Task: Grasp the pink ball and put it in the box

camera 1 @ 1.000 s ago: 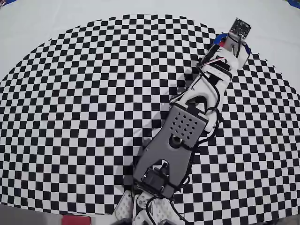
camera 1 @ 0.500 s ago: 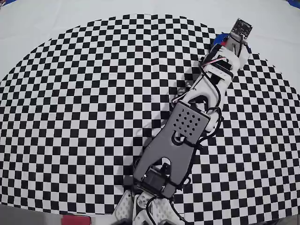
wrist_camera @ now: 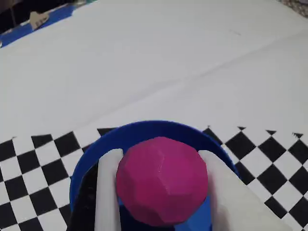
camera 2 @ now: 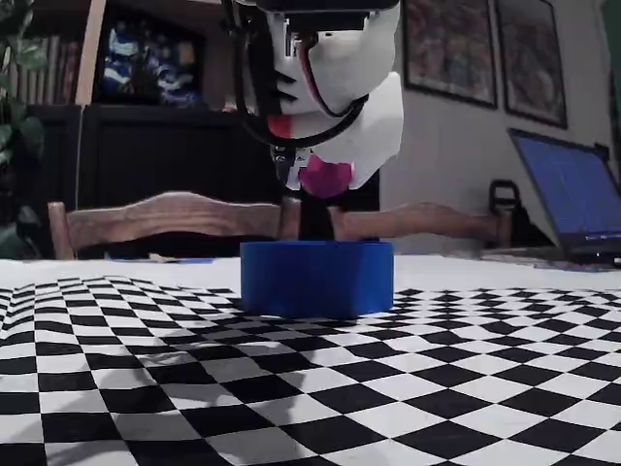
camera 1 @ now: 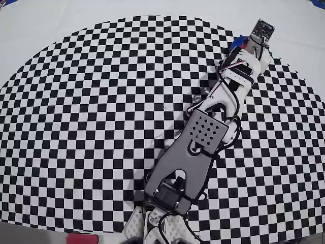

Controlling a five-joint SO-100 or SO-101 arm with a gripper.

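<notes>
The tool (wrist_camera: pixel 161 211) is clamped on the pink ball (wrist_camera: pixel 162 180), one pale finger (wrist_camera: pixel 108 192) pressed against each side of it in the wrist view. The ball's surface looks faintly faceted there, and it fills the gap between the fingers completely.

From the side, in the fixed view, the ball (camera 2: pixel 325 177) hangs in the tool (camera 2: pixel 325 189) clear above the box (camera 2: pixel 316 277), not touching its rim, with open space visible between ball and blue wall. The white wrist housing and a loop of black cable sit directly over the ball.

Right beneath the tool, in the wrist view, the box (wrist_camera: pixel 144 132) shows as a thick blue ring curving round behind the ball, and its blue floor can be seen between the fingers below the ball. The box stands near the edge of the checkered mat (wrist_camera: pixel 29 163), where the squares give way to the plain white desk (wrist_camera: pixel 159 57).

In the overhead view the arm (camera 1: pixel 198 137) stretches from its base at the bottom edge diagonally toward the upper right across the mat (camera 1: pixel 91 112), and only a sliver of the box (camera 1: pixel 236 41) peeks out beside the wrist; the ball is hidden under the arm there.

Beyond the tool in the fixed view stand a wooden chair back (camera 2: pixel 165 216), a dark bookcase (camera 2: pixel 146 116) and, off to the right, an open laptop (camera 2: pixel 572 194).
</notes>
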